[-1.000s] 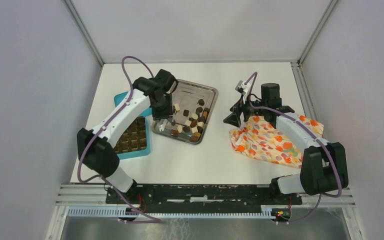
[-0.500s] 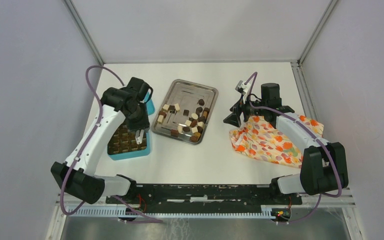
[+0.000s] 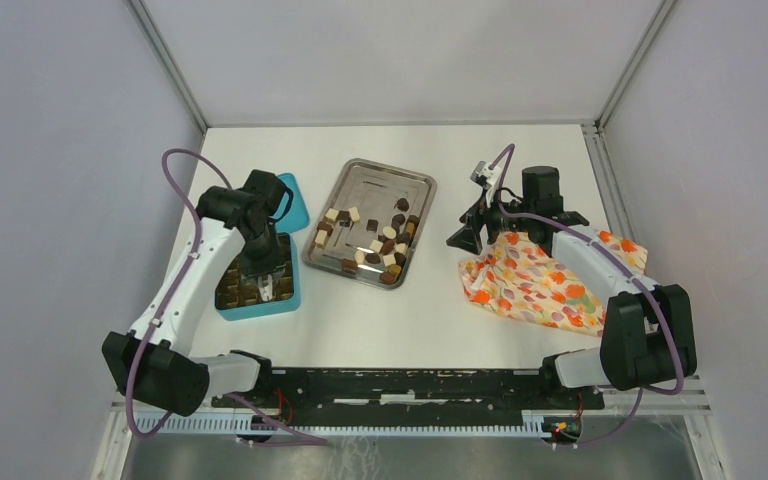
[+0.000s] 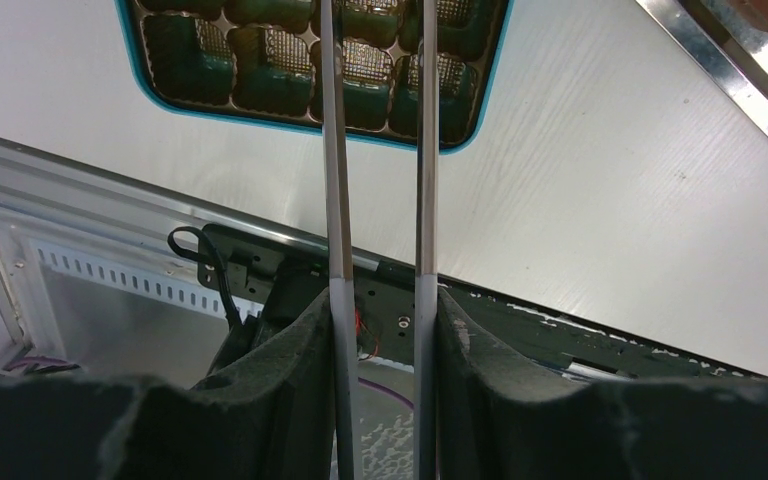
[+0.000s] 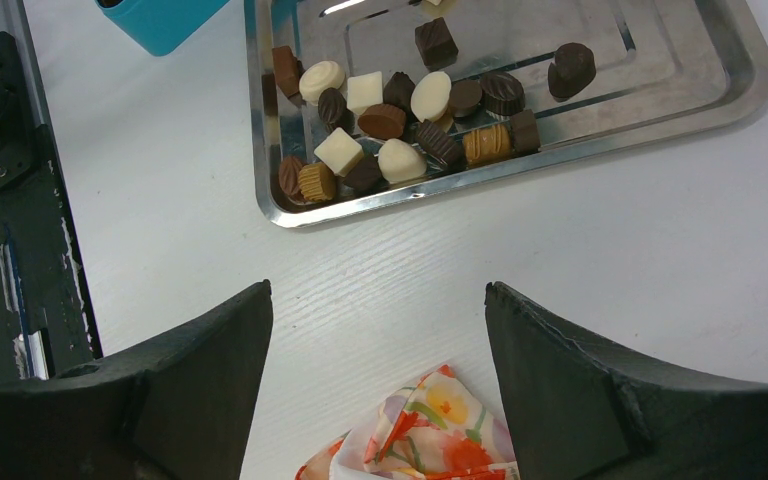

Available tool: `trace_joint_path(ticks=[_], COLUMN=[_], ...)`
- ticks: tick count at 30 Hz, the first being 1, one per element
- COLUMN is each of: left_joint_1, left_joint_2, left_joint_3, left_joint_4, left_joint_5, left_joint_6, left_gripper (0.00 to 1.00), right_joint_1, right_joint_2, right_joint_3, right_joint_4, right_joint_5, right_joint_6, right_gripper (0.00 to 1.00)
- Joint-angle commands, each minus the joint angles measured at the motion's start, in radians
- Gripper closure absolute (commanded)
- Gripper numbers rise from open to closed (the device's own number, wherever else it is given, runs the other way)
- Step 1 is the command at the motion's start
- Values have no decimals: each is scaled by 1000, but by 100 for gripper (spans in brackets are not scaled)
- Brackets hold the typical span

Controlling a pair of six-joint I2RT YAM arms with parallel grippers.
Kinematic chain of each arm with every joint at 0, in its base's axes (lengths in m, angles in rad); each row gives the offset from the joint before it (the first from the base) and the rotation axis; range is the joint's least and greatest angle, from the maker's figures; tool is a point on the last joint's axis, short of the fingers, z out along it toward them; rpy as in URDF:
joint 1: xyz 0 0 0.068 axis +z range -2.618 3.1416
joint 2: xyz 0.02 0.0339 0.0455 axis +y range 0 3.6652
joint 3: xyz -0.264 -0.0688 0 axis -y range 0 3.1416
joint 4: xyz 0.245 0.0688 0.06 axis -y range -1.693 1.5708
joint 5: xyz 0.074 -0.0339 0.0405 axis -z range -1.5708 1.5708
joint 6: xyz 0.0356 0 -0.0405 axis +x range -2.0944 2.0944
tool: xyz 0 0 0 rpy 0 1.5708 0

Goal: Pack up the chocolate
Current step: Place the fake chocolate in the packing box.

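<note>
The chocolate (image 3: 385,245), many small dark, brown and cream pieces, lies in the steel tray (image 3: 385,175); it also shows in the right wrist view (image 5: 390,130). My left gripper (image 3: 263,272) is shut on thin metal tongs (image 4: 335,150) and hangs over the near end of the teal compartmented box (image 3: 257,308). In the left wrist view the tongs' tips run out of the top, so I cannot tell if they hold a piece. The box compartments (image 4: 270,60) seen there look empty. My right gripper (image 3: 465,238) is open and empty, right of the tray.
The orange floral cloth (image 3: 535,285) lies crumpled under the right arm; its corner shows between the right fingers (image 5: 430,430). The teal box corner (image 5: 160,20) and tray (image 5: 660,60) show in the right wrist view. The black base rail (image 4: 520,330) runs along the near table edge.
My left arm has swung with the tongs from the tray's left edge across to the teal box, then toward its near end. The right arm has not moved.
</note>
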Motion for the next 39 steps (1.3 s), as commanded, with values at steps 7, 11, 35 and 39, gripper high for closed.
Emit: trace_joint_path(ticks=[7, 11, 35, 39], left_joint_1=[12, 13, 26, 26], left_joint_2=[12, 18, 34, 35], left_joint_3=[-32, -42, -44, -35], left_joint_4=[44, 57, 60, 54], left_joint_5=[-23, -18, -23, -24], left_joint_6=[48, 51, 67, 67], left_gripper=[88, 79, 54, 54], right_joint_1=[-2, -3, -3, -1], right_joint_2=[-3, -2, -2, -1], right_joint_3=[-3, -3, 0, 0], right_joint_4=[35, 34, 31, 32], right_joint_5=[-15, -15, -14, -15], right_joint_6=[-3, -4, -6, -4], right_gripper=[17, 17, 17, 17])
